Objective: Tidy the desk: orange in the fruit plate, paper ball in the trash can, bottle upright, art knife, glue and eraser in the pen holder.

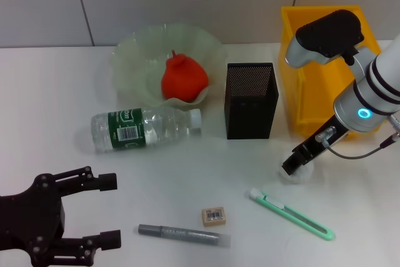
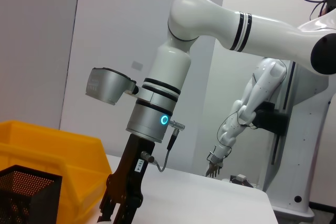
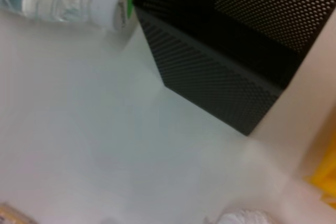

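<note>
The orange (image 1: 183,78) lies in the translucent green fruit plate (image 1: 134,51). A clear bottle (image 1: 144,128) with a green label lies on its side before the plate, its cap (image 3: 110,9) toward the black mesh pen holder (image 1: 251,99). My right gripper (image 1: 294,167) is down on the white paper ball (image 1: 292,177), beside the yellow trash can (image 1: 325,60). The paper ball (image 3: 241,217) also shows at the right wrist view's edge. The green art knife (image 1: 294,215), the eraser (image 1: 214,216) and the grey glue stick (image 1: 184,234) lie near the front edge. My left gripper (image 1: 109,211) hovers open at the front left.
The pen holder (image 3: 226,51) stands just left of the trash can (image 2: 47,145). The left wrist view shows the right arm's gripper (image 2: 121,203) lowered next to the pen holder (image 2: 26,192). A white wall runs behind the table.
</note>
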